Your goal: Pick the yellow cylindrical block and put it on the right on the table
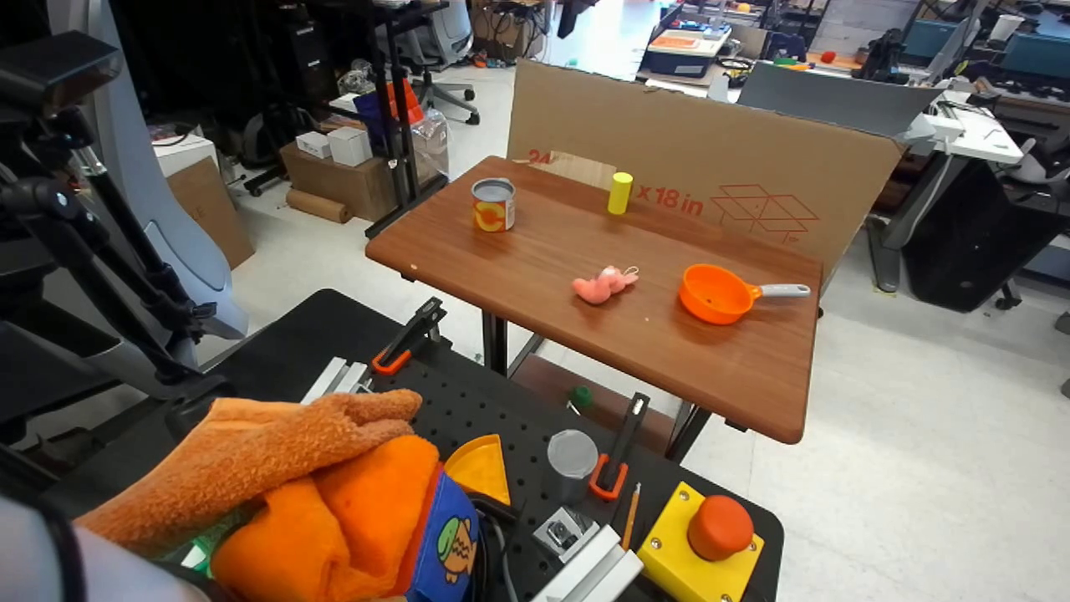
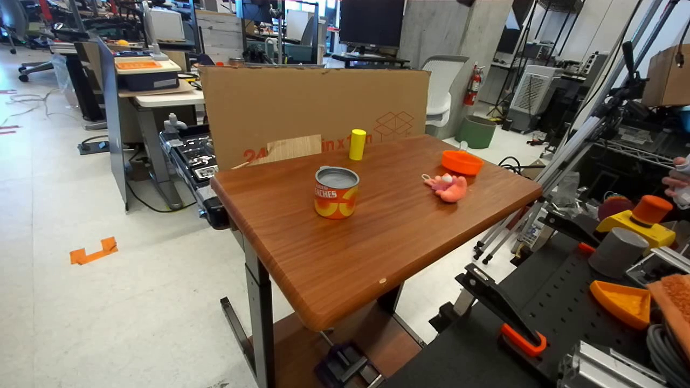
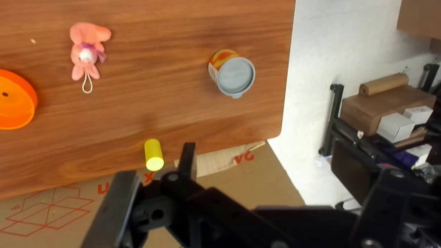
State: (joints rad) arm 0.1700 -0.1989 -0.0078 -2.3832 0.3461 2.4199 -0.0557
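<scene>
The yellow cylindrical block (image 1: 619,193) stands upright near the table's cardboard-backed edge in both exterior views (image 2: 357,144). It also shows in the wrist view (image 3: 153,155), just left of a dark finger and apart from it. The reddish-brown table (image 1: 510,276) shows in both exterior views (image 2: 377,229) and the wrist view (image 3: 162,93). My gripper (image 3: 286,172) is open, with nothing seen between its fingers, and looks down from above the table. Its right finger is dark and hard to make out. The gripper does not show in either exterior view.
An orange-labelled can (image 1: 493,206), a pink plush toy (image 1: 603,286) and an orange bowl with a grey handle (image 1: 715,294) sit on the table. A cardboard sheet (image 1: 685,142) stands along the edge behind the block. A black cart (image 1: 493,393) with clamps is alongside.
</scene>
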